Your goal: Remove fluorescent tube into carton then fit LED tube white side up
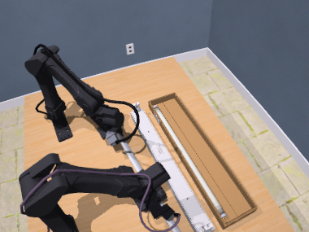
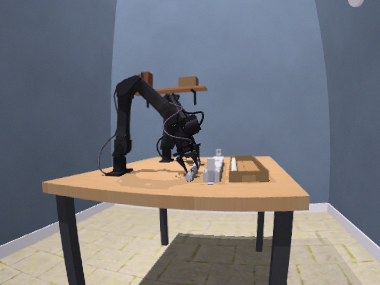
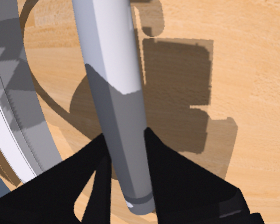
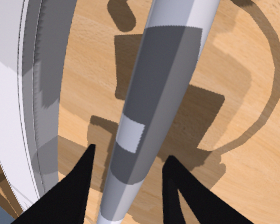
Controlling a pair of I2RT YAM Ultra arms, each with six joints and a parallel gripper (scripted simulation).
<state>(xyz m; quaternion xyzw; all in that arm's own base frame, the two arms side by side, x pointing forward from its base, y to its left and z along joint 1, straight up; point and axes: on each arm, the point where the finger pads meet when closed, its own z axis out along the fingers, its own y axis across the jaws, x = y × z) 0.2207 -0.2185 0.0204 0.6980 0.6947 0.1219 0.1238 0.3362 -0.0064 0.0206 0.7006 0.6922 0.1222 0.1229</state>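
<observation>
The LED tube [image 1: 131, 155], grey with a white side, lies on the bench just left of the empty white light fixture [image 1: 171, 168]. My left gripper [image 1: 115, 139] is at the tube's far end. In the left wrist view its fingers press both sides of the tube [image 3: 109, 66] near the end cap. My right gripper [image 1: 168, 214] is at the tube's near end. In the right wrist view its fingers straddle the tube [image 4: 163, 66] with gaps on both sides. The old fluorescent tube [image 1: 187, 159] lies flat in the carton [image 1: 203, 164].
The carton sits on the bench right of the fixture and parallel to it. The fixture's edge shows at the left of both wrist views [image 3: 19, 116] [image 4: 25, 97]. The arm bases stand at the bench's left side. A shelf hangs on the back wall [image 2: 175, 87].
</observation>
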